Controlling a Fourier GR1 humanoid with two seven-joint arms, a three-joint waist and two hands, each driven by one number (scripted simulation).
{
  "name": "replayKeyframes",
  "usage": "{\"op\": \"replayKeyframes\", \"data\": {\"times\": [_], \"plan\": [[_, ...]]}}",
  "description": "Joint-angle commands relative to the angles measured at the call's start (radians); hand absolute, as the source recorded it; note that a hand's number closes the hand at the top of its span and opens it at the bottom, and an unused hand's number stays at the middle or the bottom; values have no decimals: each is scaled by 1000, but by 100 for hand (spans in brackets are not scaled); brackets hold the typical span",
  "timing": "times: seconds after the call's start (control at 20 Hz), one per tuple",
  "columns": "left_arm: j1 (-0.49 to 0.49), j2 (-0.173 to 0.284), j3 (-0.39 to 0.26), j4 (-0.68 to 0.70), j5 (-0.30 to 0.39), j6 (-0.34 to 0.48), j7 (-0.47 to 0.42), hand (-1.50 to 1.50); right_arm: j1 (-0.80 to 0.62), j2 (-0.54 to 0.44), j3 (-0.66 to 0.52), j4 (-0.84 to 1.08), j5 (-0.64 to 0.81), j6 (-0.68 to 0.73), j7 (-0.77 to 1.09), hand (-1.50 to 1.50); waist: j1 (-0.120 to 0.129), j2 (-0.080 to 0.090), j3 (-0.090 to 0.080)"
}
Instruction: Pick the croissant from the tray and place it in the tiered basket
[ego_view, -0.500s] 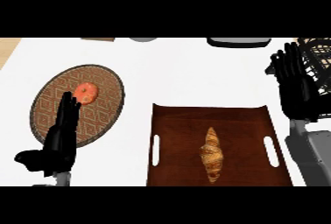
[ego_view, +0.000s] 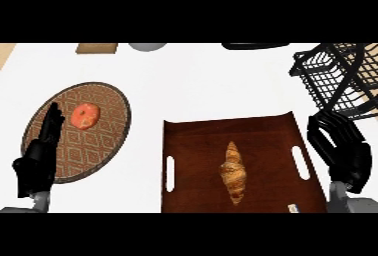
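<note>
Basket (ego_view: 341, 80) at 2 o'clock, cut off by frame edge. One croissant (ego_view: 233, 171) mid-tray (ego_view: 192, 150), untouched. Right hand (ego_view: 341, 150) at 3 o'clock, fingers relaxed, empty. Left hand (ego_view: 38, 155) at 9 o'clock, fingers straight, empty.

We see our left hand (ego_view: 35, 167) and right hand (ego_view: 341, 150) in glossy black, segmented fingers, each on a grey forearm stub

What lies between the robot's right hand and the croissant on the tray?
In the head view, only bare brown tray surface and the tray's right handle slot separate the right hand from the croissant; no other object lies there.
</note>
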Motion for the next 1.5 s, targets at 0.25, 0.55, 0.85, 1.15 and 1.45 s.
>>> {"op": "replayKeyframes", "data": {"times": [0.25,0.55,0.85,1.15,1.45], "plan": [[-52,80,7,49,-17,-74,52,0,429,108,220,-262,268,-434,82,-150,40,-2,-3],[-114,63,-25,23,-31,-81,86,0,560,-160,381,-356,390,-307,364,-150,90,17,-9],[-153,73,-33,29,-38,-106,108,0,564,-380,408,-528,480,-206,694,-150,130,25,-9],[-179,21,-68,46,-68,-82,119,0,429,-492,342,-665,557,-105,1132,-150,143,22,-5],[-162,40,-37,95,-47,-132,60,0,259,-462,382,-707,598,16,1488,-150,150,18,-3]]}}
